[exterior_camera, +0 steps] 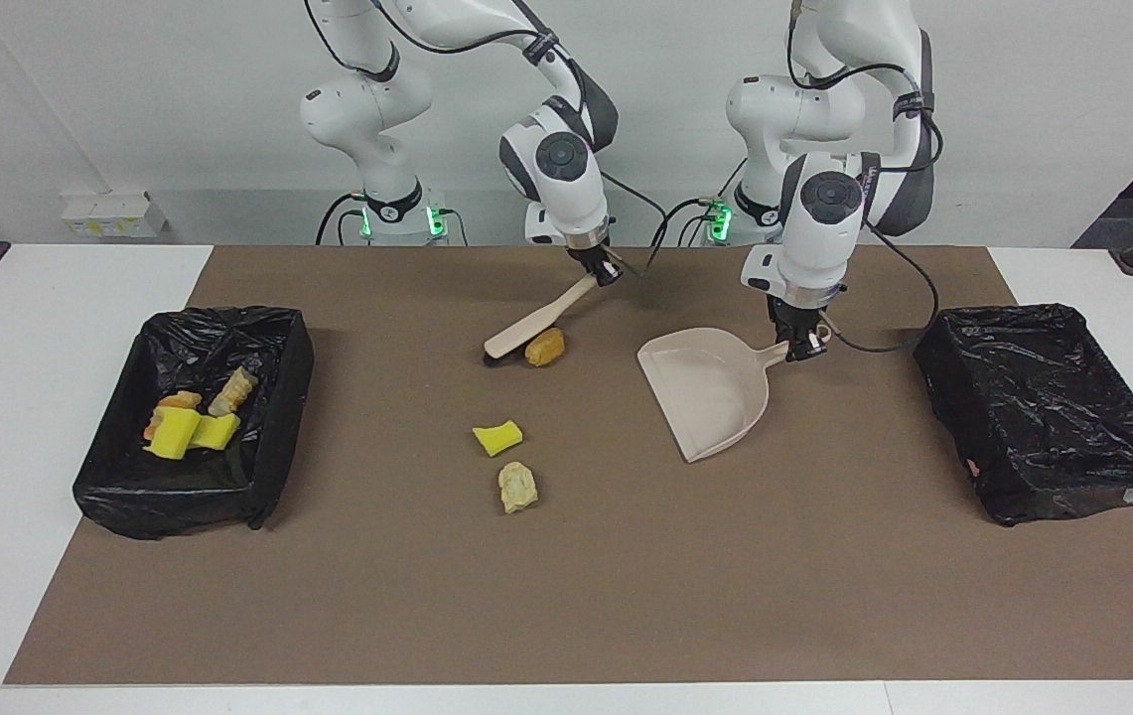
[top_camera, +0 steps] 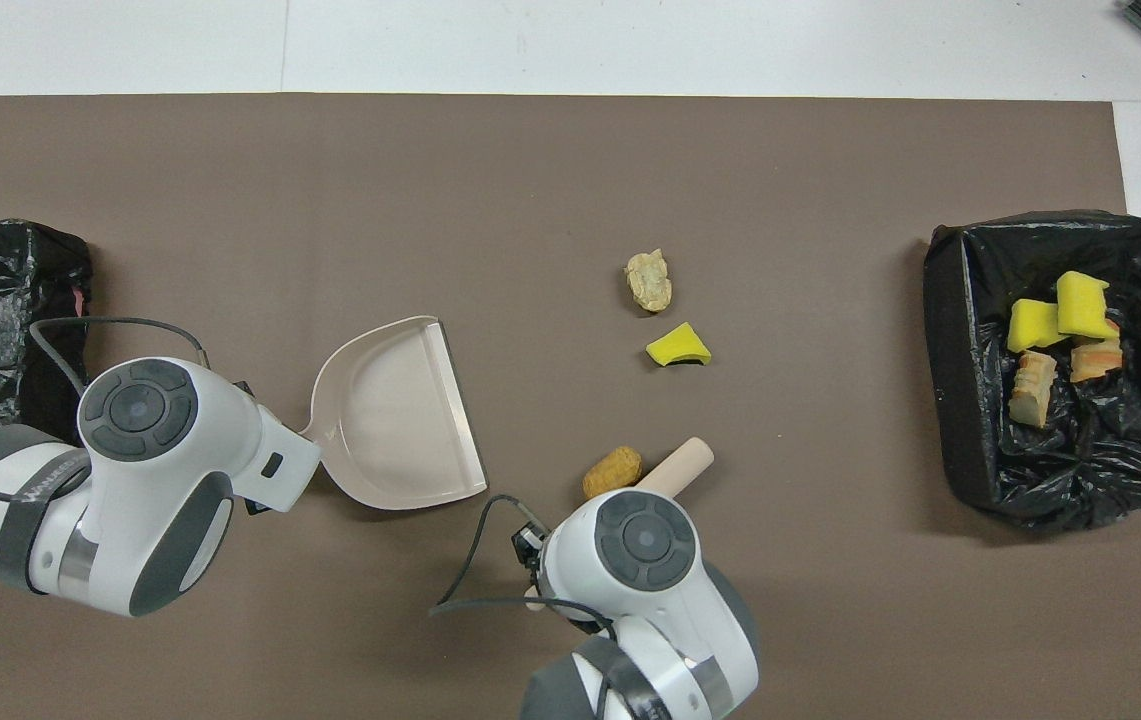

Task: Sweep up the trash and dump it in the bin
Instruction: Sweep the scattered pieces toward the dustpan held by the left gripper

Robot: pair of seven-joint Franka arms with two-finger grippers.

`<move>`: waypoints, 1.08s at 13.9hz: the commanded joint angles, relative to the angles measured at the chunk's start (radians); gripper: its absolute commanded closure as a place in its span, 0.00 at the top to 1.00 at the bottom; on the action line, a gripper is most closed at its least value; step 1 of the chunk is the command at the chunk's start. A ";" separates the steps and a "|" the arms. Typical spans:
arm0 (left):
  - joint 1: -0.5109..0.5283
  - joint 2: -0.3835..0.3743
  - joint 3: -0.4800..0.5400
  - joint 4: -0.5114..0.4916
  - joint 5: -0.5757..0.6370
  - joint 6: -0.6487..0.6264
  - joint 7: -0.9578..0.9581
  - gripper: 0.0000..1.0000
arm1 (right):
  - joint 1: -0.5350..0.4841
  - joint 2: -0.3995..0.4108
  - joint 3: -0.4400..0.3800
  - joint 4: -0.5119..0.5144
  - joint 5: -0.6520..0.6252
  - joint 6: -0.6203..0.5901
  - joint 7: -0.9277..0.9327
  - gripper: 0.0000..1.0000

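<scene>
My right gripper (exterior_camera: 608, 270) is shut on the handle of the beige brush (exterior_camera: 536, 326), whose dark bristle end rests on the mat. A tan-brown trash lump (exterior_camera: 545, 347) lies right beside the brush head, also seen in the overhead view (top_camera: 613, 471). A yellow wedge (exterior_camera: 497, 437) and a pale lump (exterior_camera: 517, 487) lie farther from the robots. My left gripper (exterior_camera: 804, 346) is shut on the handle of the beige dustpan (exterior_camera: 710, 392), which sits on the mat with its mouth toward the trash. Both grippers are hidden under the wrists in the overhead view.
A black-lined bin (exterior_camera: 283, 397) at the right arm's end holds several yellow and tan pieces (exterior_camera: 191, 422). A second black-bagged bin (exterior_camera: 1053, 417) sits at the left arm's end. A brown mat (exterior_camera: 626, 596) covers the table.
</scene>
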 commanded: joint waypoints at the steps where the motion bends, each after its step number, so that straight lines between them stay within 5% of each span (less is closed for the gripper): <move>1: -0.006 0.005 0.003 0.001 -0.004 0.012 -0.014 0.00 | -0.064 0.096 0.007 0.111 -0.051 0.012 -0.123 0.00; 8: -0.007 0.005 0.003 0.001 -0.004 0.014 -0.018 0.00 | -0.123 0.222 0.008 0.373 -0.140 -0.060 -0.226 0.00; 15: -0.009 0.005 0.003 0.001 -0.004 0.014 -0.051 0.00 | -0.212 0.154 0.004 0.375 -0.209 -0.203 -0.572 0.00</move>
